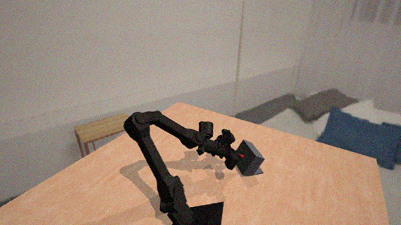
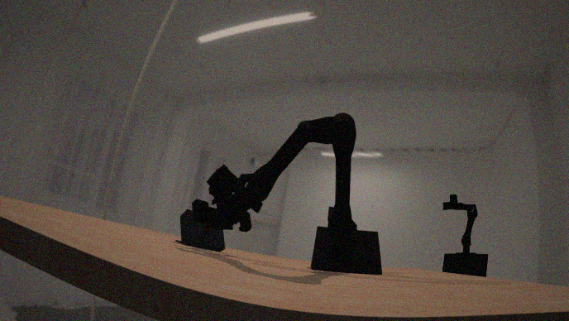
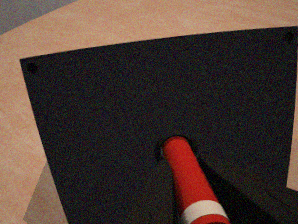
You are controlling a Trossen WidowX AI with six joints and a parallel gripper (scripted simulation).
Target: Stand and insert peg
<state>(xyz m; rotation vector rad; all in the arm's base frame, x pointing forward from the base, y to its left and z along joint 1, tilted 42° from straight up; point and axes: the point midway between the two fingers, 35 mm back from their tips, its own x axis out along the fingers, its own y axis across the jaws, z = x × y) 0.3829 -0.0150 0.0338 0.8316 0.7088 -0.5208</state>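
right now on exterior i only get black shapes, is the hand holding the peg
observer: yes, the hand is shut on a red peg.
operator: which end faces the panel
observer: the plain end; the white band sits at the near end in the wrist view.
operator: is it at the hole
observer: its tip meets the panel face near the middle. How deep it sits, I cannot tell.

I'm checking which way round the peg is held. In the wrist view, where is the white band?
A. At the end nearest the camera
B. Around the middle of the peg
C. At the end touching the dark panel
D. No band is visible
A: the white band rings the red peg near its camera-side end, while the plain end meets the dark panel.
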